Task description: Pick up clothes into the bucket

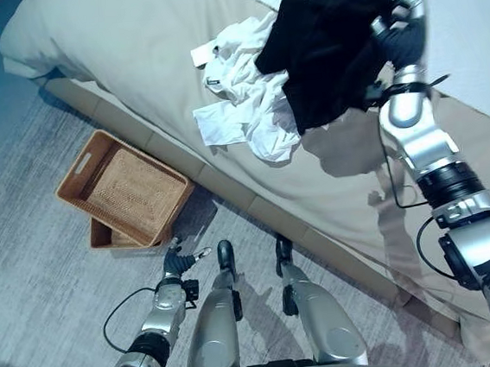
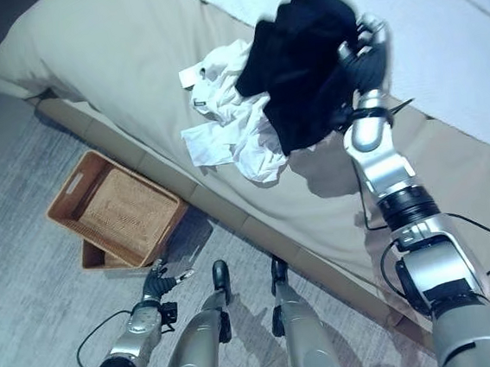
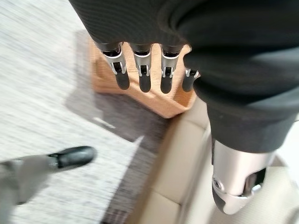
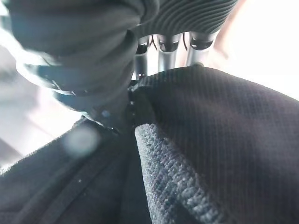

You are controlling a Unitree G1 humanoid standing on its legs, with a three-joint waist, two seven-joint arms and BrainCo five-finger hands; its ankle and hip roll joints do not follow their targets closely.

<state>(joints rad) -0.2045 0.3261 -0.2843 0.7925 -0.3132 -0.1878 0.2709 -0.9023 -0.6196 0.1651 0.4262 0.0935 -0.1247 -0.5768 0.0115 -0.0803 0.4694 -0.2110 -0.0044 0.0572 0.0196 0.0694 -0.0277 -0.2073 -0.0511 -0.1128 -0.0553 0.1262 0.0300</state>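
A wicker basket point(image 1: 124, 188) sits on the floor point(image 1: 37, 281) just beside the bed's point(image 1: 128, 47) long edge, toward the left. On the bed, a crumpled shirt point(image 1: 241, 97) lies near that edge, with a dark garment point(image 1: 327, 41) overlapping its right side.

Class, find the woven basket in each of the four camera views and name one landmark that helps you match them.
Left eye view: woven basket on the floor at left, beside the bed.
Right eye view: same basket, left of centre on the floor.
Left wrist view: a basket corner past the left hand fingers.
Right wrist view: not in it; black garment in front.
Shared landmark: the bed's beige edge.
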